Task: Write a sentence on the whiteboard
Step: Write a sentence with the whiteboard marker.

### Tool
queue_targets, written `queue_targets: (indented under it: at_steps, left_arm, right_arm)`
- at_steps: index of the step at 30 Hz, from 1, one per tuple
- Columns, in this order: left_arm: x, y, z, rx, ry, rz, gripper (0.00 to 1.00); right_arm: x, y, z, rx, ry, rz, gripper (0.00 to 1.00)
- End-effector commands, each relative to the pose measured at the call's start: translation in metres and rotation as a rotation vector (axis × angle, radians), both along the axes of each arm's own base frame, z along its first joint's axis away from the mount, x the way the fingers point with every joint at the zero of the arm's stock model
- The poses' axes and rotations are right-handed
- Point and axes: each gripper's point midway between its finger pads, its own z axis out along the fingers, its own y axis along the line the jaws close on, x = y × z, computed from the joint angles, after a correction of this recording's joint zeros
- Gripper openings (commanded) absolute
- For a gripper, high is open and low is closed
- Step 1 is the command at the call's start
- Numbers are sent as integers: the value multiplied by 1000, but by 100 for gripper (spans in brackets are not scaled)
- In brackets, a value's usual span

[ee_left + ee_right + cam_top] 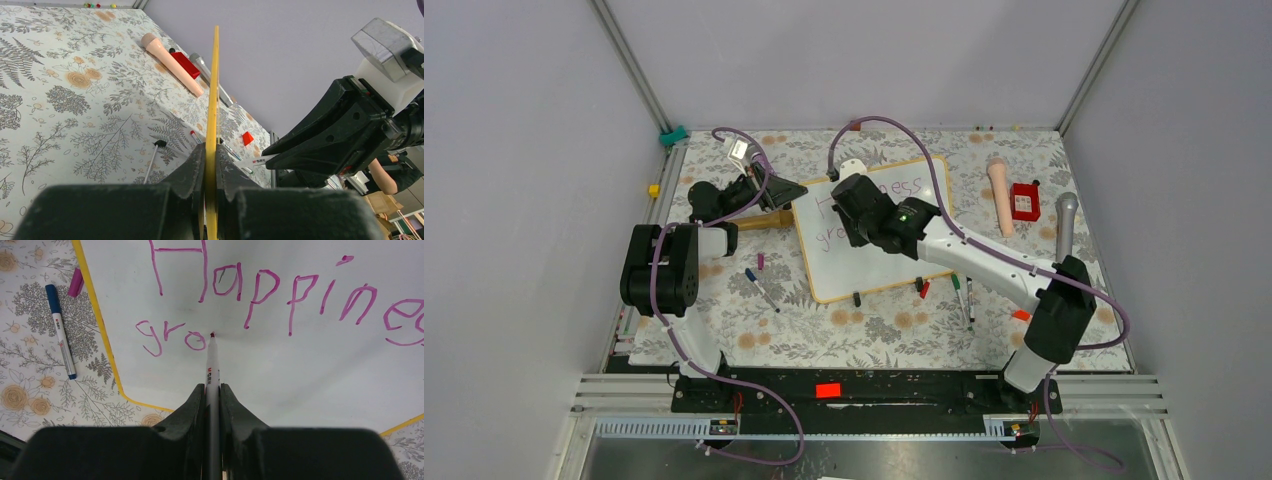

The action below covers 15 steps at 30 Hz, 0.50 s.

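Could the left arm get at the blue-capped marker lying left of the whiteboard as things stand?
Probably not yet: the left pincer is shut on the whiteboard rim, propping it. The blue-capped marker lies close with open cloth around it, but reaching means letting go.

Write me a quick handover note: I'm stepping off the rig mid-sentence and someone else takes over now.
Left hand: shut on the whiteboard's yellow edge, steadying it.
Right hand: shut on a marker, tip at the board beside the "o".
Done: "Happines" shows on the top line in the right wrist view, "gro" on the second, in pink.
Left: finish the second line.
Spare markers lie on the table around the board.
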Motion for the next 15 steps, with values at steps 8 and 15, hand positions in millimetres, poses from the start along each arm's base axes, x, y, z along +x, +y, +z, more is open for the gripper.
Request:
queue_targets:
  at_steps: [8, 15]
  left_arm:
    - [-12, -7, 12, 23, -108, -48, 0]
    - [-13, -7, 12, 23, -109, -49, 0]
  right_arm:
    - [-8, -25, -23, -51, 27, -59, 0]
    - [3, -21, -11, -49, -11, -66, 0]
